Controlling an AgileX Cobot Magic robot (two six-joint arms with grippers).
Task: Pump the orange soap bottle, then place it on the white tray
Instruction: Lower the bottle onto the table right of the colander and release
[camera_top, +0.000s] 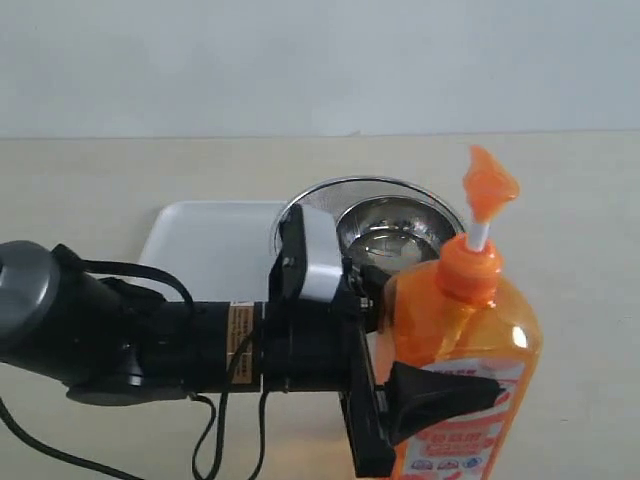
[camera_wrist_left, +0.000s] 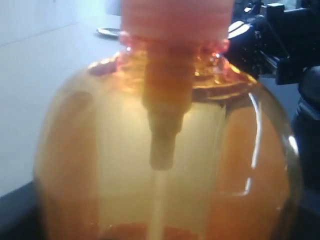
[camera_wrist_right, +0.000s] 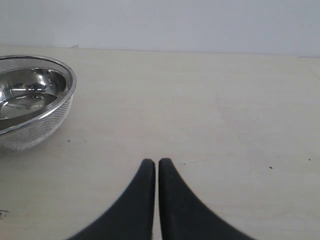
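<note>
Orange plastic is filling most of my left wrist view: the orange soap bottle (camera_wrist_left: 165, 165) is sitting right against that camera, its dip tube showing through the liquid. In the exterior view the bottle (camera_top: 500, 330) is standing upright on the bench (camera_top: 580, 200), on the side farthest from the wall, with its base cut off by the frame. Its pump head (camera_top: 488, 185) is standing raised on the white stem (camera_top: 478, 235).

The left gripper (camera_top: 425, 340) is reaching in level from the left and straddling the bottle's body. One black finger (camera_top: 440, 398) is lying across the front label, and the other is running behind the bottle. I am not able to tell whether the jaws are actually pressing on the bottle or only bracketing it.

The white tray (camera_top: 200, 240) is lying behind the arm, nearer the bench's far edge. A metal mesh bowl (camera_top: 390, 225) is sitting at the tray's right end, directly behind the bottle, and I cannot tell whether it is overlapping the tray's rim. The arm and its white camera housing (camera_top: 312, 255) are hiding the tray's near edge.

The right gripper (camera_wrist_right: 156, 167) is hovering over bare bench (camera_wrist_right: 225, 125) with its fingers pressed together and nothing between them. The mesh bowl (camera_wrist_right: 35, 130) is sitting off to one side of it.
</note>
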